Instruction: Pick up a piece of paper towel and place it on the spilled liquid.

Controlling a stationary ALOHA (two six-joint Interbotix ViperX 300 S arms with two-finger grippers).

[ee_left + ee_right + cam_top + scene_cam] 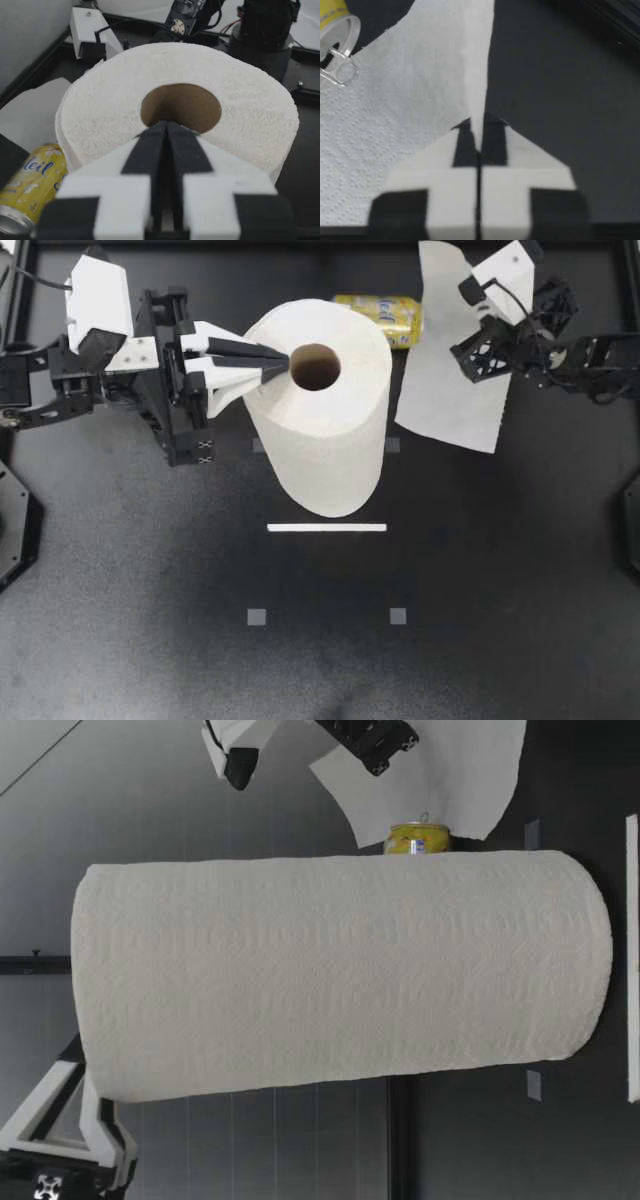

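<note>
Your left gripper [278,361] is clenched, its tips resting at the core's rim atop the upright paper towel roll [320,430]. A yellow can [385,315] lies behind the roll. Your right gripper [470,345] grasps the torn sheet [445,405] beside the can. Bare table [320,660] opens in front. Only the right wrist and low views show the can's pull tab [344,72].
</note>
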